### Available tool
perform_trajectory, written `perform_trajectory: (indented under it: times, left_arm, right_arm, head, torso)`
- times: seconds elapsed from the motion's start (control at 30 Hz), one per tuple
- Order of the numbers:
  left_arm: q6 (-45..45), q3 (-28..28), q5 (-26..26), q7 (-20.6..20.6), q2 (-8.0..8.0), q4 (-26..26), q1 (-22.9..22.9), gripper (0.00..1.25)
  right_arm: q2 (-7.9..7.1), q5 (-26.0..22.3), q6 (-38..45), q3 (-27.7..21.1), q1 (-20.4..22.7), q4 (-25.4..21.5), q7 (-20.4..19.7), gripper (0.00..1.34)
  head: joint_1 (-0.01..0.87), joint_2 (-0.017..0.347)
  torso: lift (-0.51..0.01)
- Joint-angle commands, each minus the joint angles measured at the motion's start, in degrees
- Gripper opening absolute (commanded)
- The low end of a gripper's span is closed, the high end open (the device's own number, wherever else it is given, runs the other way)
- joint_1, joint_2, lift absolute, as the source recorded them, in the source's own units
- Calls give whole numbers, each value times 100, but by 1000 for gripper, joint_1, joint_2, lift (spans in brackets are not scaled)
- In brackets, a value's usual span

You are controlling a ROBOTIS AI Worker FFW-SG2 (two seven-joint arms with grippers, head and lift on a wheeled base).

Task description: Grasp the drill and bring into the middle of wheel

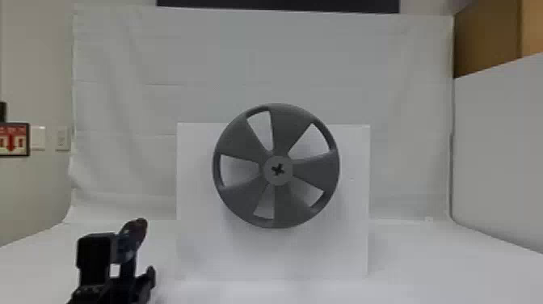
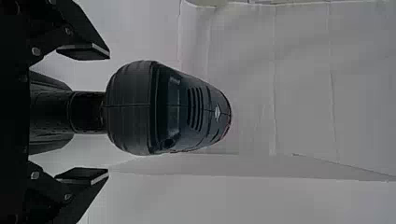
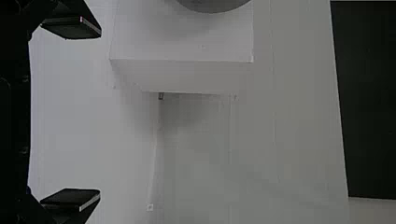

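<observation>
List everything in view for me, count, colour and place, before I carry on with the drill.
Drill: one, black and dark blue-grey, upright, left of the wheel
Wheel: one, grey, on the box's front
Box: one, white, behind the wheel
Table: one, white, underneath
Backdrop: one, whitish, behind the box
Sign: one, red and white, left wall
Wall plates: two, pale, beside the sign
Left gripper: one, black, open around the drill's handle
Right gripper: one, black, open, robot's right
</observation>
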Motion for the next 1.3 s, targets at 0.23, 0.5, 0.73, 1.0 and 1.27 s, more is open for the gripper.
perform_trajectory:
  times: [0.23,0.5,0.73,1.0,1.27]
  left_arm:
    - [62,10,-18,6,0,72,-20,505]
    - [35,-60,-79,155,-18,63,-2,258]
    - [-131,-130,-62,489,-18,10,85,23]
    - [-184,-130,-9,507,-9,1,103,26]
    - [-175,-42,-132,348,-9,-139,165,26]
  right_arm:
    - [17,16,0,26,-11,0,0,1238]
    - [26,25,0,26,-11,0,0,1238]
    - [44,25,0,8,15,0,0,1238]
    - [44,43,0,-1,15,0,0,1238]
    - [44,51,9,-27,24,0,0,1238]
  head:
    - [0,0]
    - [0,0]
    - [0,0]
    - [0,0]
    - [0,0]
  torso:
    - [-406]
    - [-406]
    - [-406]
    - [-406]
    - [-406]
